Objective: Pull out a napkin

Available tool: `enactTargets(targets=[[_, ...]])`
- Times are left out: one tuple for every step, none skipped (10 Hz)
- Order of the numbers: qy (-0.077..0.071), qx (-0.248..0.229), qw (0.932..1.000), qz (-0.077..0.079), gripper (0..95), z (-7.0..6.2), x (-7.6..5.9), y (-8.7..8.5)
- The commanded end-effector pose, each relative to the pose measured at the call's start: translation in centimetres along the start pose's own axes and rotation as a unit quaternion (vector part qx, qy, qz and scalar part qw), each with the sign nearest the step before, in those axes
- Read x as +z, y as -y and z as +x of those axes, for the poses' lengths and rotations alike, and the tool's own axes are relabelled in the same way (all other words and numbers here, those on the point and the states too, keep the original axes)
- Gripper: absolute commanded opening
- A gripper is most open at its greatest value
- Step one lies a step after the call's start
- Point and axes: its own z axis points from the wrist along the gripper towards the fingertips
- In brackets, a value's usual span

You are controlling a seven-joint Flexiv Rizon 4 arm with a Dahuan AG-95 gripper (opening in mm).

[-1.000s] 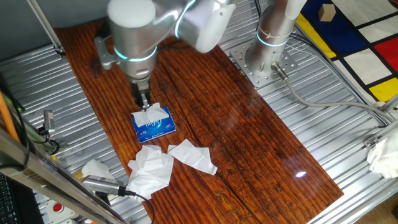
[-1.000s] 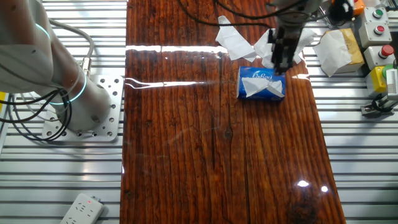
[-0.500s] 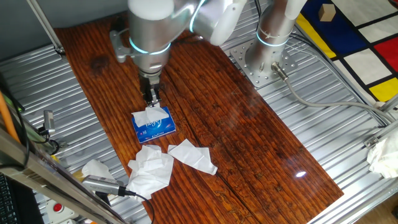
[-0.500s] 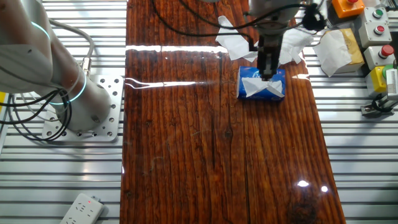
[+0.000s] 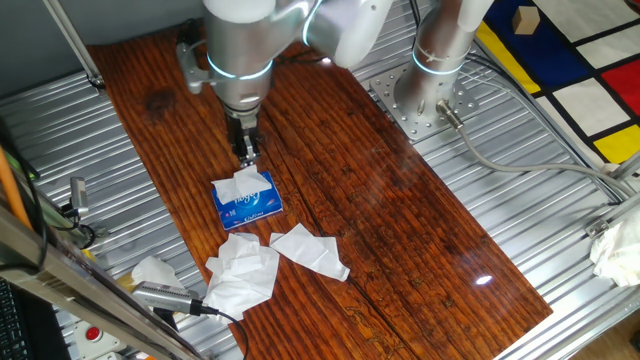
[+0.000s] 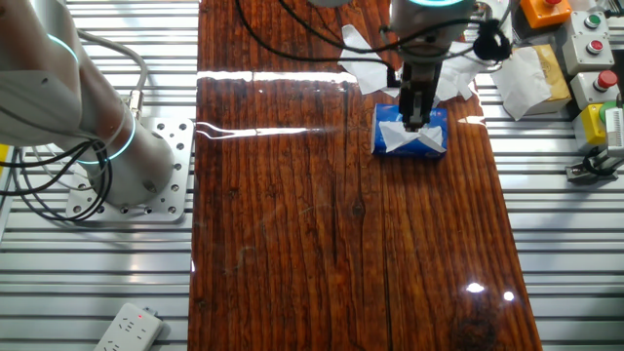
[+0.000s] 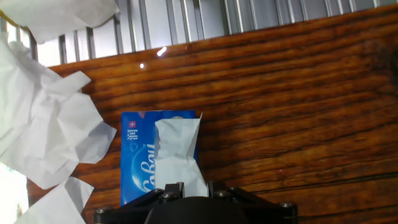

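A small blue tissue pack (image 5: 250, 203) lies on the wooden board (image 5: 380, 200). A white napkin (image 5: 238, 184) sticks up out of its slot. My gripper (image 5: 247, 153) hangs straight over the napkin, with its tips at the napkin's top edge. In the other fixed view the gripper (image 6: 413, 117) stands over the pack (image 6: 434, 136) and the napkin (image 6: 400, 139). In the hand view the napkin (image 7: 177, 152) runs up from the pack (image 7: 138, 162) into the gap between my fingers (image 7: 176, 186). The jaws stand a little apart, open, on either side of it.
Several loose crumpled tissues (image 5: 245, 272) lie beside the pack (image 5: 312, 250) (image 6: 370, 60) (image 7: 43, 124). A button box (image 6: 590, 39) and more tissue (image 6: 526, 78) sit past the board's edge. The arm's base (image 6: 127, 156) is bolted to the slatted metal table.
The gripper has moved sideways from beside the pack to directly over the napkin sticking out of it. The pack and the loose tissues have not moved.
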Motion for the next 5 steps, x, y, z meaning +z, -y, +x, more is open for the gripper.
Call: enactTargets(targets=[[-0.002, 0.000, 1.0000, -0.002, 19.0, 0.10, 0.24, -0.11], [-0.001, 0.000, 1.0000, -0.003, 19.0, 0.13, 0.48, -0.12], [0.001, 0.001, 1.0000, -0.005, 19.0, 0.16, 0.83, -0.12], [0.000, 0.002, 1.0000, -0.006, 19.0, 0.12, 0.99, -0.12], [0.000, 0.001, 1.0000, -0.006, 19.0, 0.03, 1.13, -0.12]])
